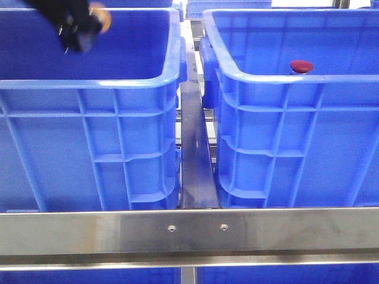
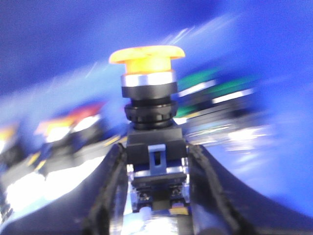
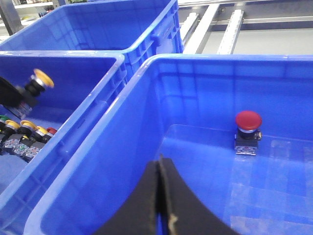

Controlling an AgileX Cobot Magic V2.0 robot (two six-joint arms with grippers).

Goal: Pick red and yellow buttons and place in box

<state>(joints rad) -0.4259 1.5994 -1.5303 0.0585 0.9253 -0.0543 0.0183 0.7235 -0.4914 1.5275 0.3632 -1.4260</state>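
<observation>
Left claw [image 2: 156, 196] clenched on the yellow button [image 2: 148, 88] at 10 o'clock above the left crate [image 1: 89, 80], likely bound for the box [image 1: 284, 77], where the red button [image 1: 301, 65] stands; right claw [image 3: 159, 196] closed, empty.

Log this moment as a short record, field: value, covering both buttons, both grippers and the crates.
yellow button: clamped by its black body in the left gripper, lifted above the left crate
red button: standing upright on the floor of the right crate, free of any gripper
right gripper: shut, empty, over the right crate
other buttons: a row lying in the left crate
task state: red placed, yellow not yet in the right crate
</observation>
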